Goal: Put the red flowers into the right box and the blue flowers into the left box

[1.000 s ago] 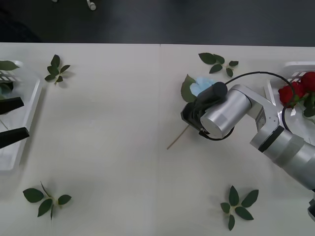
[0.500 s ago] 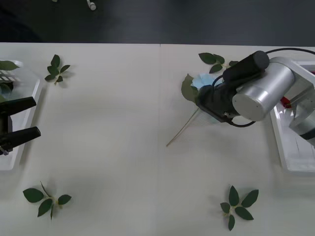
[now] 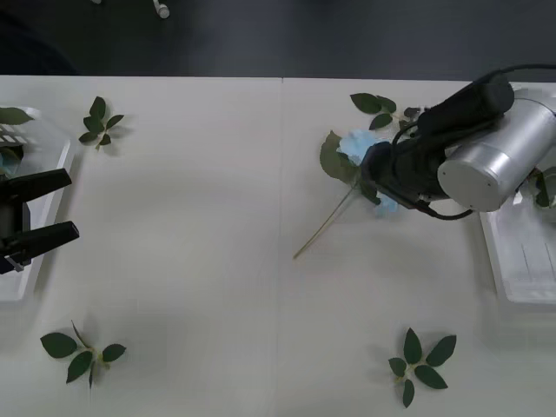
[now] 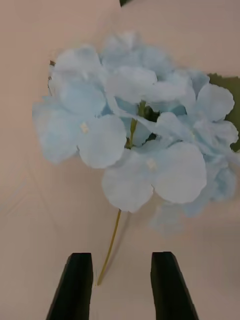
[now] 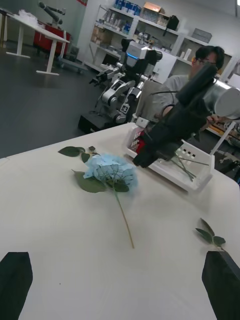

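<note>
- While one blue flower (image 3: 354, 149) lies loose on the desk (image 3: 191, 217) toward its far right part, bloom just beside the right gripper (image 3: 375, 174) and bare stem trailing toward the desk's middle, the sorting looks unfinished: this bloom seems due for the left box (image 3: 39, 221) at the desk's left edge.
- Red flowers (image 5: 141, 146) already sit in the right box (image 3: 512, 269) at the right edge, as seen from the left wrist, which suggests the red half is at least partly done; how many lie there cannot be counted.
- From the right wrist, the right gripper (image 4: 121, 285) hangs over the bloom with its black fingers (image 4: 75, 285) spread and holding nothing, the thin stem running between them. The front view hides that gap behind the gripper's black body.
- At the left edge the left gripper (image 3: 39, 213) waits over the left box, fingers apart and empty; the box's contents are mostly hidden.
- Only the left wrist gives the side-on picture: bloom and broad leaf (image 5: 90, 184) flat on the desk, the right arm leaning in from the box side.
- Loose leaf sprigs (image 3: 421, 360) dot the desk's corners.
</note>
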You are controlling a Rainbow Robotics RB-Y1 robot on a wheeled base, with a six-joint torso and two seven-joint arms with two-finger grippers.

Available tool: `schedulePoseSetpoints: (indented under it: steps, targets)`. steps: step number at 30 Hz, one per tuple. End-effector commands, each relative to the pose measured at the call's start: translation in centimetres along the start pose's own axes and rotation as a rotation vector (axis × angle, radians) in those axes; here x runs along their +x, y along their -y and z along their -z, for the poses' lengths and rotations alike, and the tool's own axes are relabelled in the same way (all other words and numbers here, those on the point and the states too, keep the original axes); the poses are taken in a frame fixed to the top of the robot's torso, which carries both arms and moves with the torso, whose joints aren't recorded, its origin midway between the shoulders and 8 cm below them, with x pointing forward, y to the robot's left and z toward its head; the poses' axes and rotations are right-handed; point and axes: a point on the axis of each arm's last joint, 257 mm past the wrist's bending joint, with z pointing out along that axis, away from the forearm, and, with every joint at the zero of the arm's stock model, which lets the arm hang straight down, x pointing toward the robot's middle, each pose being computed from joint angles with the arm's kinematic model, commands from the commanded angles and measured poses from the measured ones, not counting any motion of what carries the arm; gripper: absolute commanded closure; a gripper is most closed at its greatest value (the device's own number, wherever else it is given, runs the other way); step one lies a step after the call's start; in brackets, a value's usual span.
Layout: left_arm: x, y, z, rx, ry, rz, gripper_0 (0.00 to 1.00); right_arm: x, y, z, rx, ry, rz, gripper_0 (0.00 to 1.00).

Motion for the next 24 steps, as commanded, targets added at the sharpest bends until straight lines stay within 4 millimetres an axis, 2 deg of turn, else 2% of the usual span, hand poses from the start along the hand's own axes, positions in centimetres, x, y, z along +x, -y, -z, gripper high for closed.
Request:
schedulePoseSetpoints:
  steps: [1, 5, 11, 17, 24]
  targets:
    - [-1.2, 0.2, -0.5, 0.013, 0.008, -0.019, 0.00, 2.8, -1.0, -0.7, -0.017, -0.048, 0.047, 0.10]
    - [-1.2, 0.2, -0.5, 0.013, 0.008, -0.019, 0.00, 5.5, -1.3, -1.7, -0.011, -0.090, 0.020, 0.10]
    - [-1.3, 0.2, -0.6, 0.019, -0.001, -0.027, 0.00, 7.8, -1.9, -2.5, 0.039, -0.119, -0.003, 0.10]
    - [-0.7, -0.1, -0.4, 0.013, -0.143, -0.118, 0.00, 8.8, -2.4, -4.2, 0.055, -0.134, -0.056, 0.10]
    - [-0.2, -0.3, -0.1, 0.015, -0.243, -0.182, 0.00, 8.6, -1.9, -5.8, 0.104, -0.118, -0.100, 0.10]
